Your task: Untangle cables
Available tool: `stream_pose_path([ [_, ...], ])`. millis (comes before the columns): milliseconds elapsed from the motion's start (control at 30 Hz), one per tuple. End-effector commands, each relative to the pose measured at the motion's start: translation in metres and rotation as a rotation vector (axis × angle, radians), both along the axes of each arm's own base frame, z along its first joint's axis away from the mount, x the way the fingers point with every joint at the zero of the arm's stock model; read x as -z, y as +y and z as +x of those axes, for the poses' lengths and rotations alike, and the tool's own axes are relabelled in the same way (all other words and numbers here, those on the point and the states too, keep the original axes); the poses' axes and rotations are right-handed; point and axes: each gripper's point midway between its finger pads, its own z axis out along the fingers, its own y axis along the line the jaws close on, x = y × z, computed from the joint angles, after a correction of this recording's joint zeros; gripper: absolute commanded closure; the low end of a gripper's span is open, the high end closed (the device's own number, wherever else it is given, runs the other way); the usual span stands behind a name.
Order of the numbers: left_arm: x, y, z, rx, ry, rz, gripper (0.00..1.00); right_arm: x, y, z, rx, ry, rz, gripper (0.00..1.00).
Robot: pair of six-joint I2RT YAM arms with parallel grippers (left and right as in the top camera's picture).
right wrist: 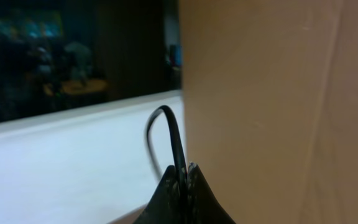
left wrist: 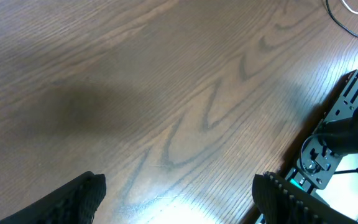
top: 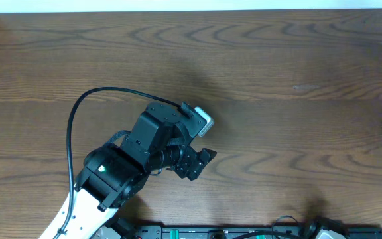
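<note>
Poised left tool (top: 203,165) apart, empty, above table (top: 277,53), presumably ready to take a strand. Pinched right tool (right wrist: 184,175) together on black cable (right wrist: 174,137) high above table, likely for pulling.

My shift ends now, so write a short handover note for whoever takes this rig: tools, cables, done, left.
Left tool: open, empty, over bare table.
Right tool: shut on the black cable, high above the table.
White cable: pale loop beside the black one at the right, mostly out of view.
Done: black cable gripped. Left: cannot tell whether the cables are apart; check, then separate them.
</note>
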Motion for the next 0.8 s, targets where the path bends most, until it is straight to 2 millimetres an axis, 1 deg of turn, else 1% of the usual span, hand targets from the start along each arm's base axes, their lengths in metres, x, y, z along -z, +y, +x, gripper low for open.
stream_pose_path([
  [0, 0.009, 0.001, 0.001, 0.003, 0.012, 0.023, 0.18, 0.013, -0.021, 0.009, 0.019, 0.057, 0.002, 0.99],
  [133, 0.015, -0.001, 0.003, 0.003, 0.031, 0.038, 0.18, 0.046, -0.056, 0.026, 0.043, 0.149, 0.052, 0.99],
  [167, 0.017, -0.002, 0.004, 0.003, 0.037, 0.042, 0.18, 0.057, -0.066, 0.031, 0.045, 0.181, 0.083, 0.99],
  [267, 0.024, -0.003, 0.006, 0.003, 0.056, 0.057, 0.18, 0.080, -0.099, 0.038, 0.066, 0.238, 0.210, 0.99],
  [333, 0.028, -0.005, 0.007, 0.000, 0.072, 0.066, 0.18, 0.088, -0.117, 0.046, 0.033, 0.239, 0.305, 0.99],
  [400, 0.033, -0.006, 0.009, -0.005, 0.089, 0.075, 0.18, 0.088, -0.128, 0.053, -0.021, 0.227, 0.385, 0.99],
  [433, 0.037, -0.007, 0.010, -0.005, 0.100, 0.082, 0.18, 0.085, -0.137, 0.058, -0.066, 0.205, 0.446, 0.99],
  [467, 0.040, -0.008, 0.011, -0.005, 0.106, 0.087, 0.18, 0.080, -0.141, 0.063, -0.113, 0.180, 0.493, 0.99],
  [500, 0.043, -0.009, 0.013, -0.005, 0.114, 0.093, 0.18, 0.074, -0.142, 0.067, -0.165, 0.142, 0.542, 0.99],
  [533, 0.046, -0.009, 0.013, -0.005, 0.122, 0.100, 0.18, 0.063, -0.143, 0.073, -0.249, 0.083, 0.609, 0.99],
  [567, 0.049, -0.010, 0.014, -0.005, 0.132, 0.108, 0.18, 0.048, -0.141, 0.078, -0.355, 0.018, 0.664, 0.99],
  [600, 0.055, -0.011, 0.015, -0.006, 0.147, 0.118, 0.18, 0.022, -0.139, 0.083, -0.513, -0.077, 0.722, 0.99],
  [633, 0.058, -0.012, 0.016, -0.009, 0.157, 0.123, 0.17, 0.008, -0.140, 0.084, -0.597, -0.123, 0.740, 0.99],
  [667, 0.061, -0.013, 0.018, -0.010, 0.166, 0.127, 0.17, -0.001, -0.141, 0.084, -0.643, -0.149, 0.744, 0.99],
  [700, 0.063, -0.014, 0.018, -0.008, 0.173, 0.129, 0.17, -0.008, -0.145, 0.082, -0.671, -0.172, 0.746, 0.99],
  [733, 0.065, -0.016, 0.018, -0.003, 0.182, 0.128, 0.17, -0.009, -0.149, 0.079, -0.674, -0.178, 0.741, 0.99],
  [767, 0.067, -0.018, 0.018, 0.004, 0.191, 0.123, 0.17, -0.005, -0.154, 0.077, -0.659, -0.174, 0.744, 0.99],
])
